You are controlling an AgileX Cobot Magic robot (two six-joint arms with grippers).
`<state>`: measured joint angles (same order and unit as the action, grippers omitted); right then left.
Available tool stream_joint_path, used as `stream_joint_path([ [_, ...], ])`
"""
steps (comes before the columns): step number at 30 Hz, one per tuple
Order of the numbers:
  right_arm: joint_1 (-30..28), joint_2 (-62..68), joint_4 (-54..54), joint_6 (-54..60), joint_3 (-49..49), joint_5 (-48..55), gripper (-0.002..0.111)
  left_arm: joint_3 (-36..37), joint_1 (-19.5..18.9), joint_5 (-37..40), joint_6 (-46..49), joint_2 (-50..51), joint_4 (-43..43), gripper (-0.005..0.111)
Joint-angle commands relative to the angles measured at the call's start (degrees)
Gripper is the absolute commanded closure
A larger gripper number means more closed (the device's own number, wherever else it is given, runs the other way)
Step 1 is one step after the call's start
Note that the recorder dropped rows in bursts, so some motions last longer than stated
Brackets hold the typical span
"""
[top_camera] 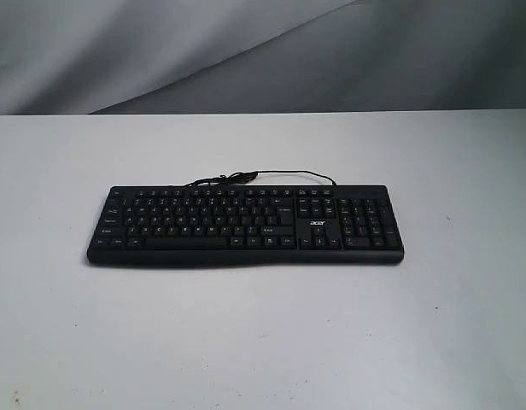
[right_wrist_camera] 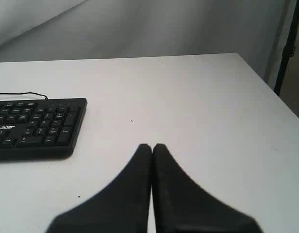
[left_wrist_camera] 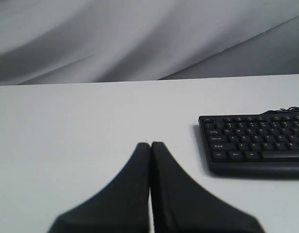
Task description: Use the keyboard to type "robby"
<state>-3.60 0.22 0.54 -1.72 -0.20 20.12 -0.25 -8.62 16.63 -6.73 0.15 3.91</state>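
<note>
The black keyboard (top_camera: 244, 225) lies flat on the white table (top_camera: 263, 333), its thin cable (top_camera: 246, 178) looping behind it and a white "acer" logo near the number pad. Neither arm shows in the exterior view. In the left wrist view my left gripper (left_wrist_camera: 150, 144) is shut, empty, over bare table beside the keyboard's (left_wrist_camera: 256, 143) control-key end. In the right wrist view my right gripper (right_wrist_camera: 151, 146) is likewise shut and empty, apart from the keyboard's (right_wrist_camera: 38, 127) number-pad end.
Grey draped cloth (top_camera: 263, 51) hangs behind the table. The table's side edge (right_wrist_camera: 273, 92) and a dark stand leg (right_wrist_camera: 286, 43) show in the right wrist view.
</note>
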Motion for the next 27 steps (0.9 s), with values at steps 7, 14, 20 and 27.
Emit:
stream_joint_path([
  [7,-0.44,-0.22,-0.20,-0.04,0.20,0.05,0.108,0.25,-0.11,-0.26,-0.23,-0.15,-0.46,0.106],
  [14,-0.44,-0.22,0.42,-0.05,0.20,-0.27,0.108,0.25,-0.11,-0.26,-0.23,-0.15,-0.46,0.106],
  [20,-0.44,-0.22,0.12,-0.05,0.20,-18.11,0.108,0.25,-0.11,-0.26,-0.23,-0.15,-0.46,0.106],
  [27,-0.44,-0.22,-0.54,-0.05,0.20,-32.95,0.108,0.25,-0.11,-0.26,-0.23,-0.15,-0.46,0.106],
])
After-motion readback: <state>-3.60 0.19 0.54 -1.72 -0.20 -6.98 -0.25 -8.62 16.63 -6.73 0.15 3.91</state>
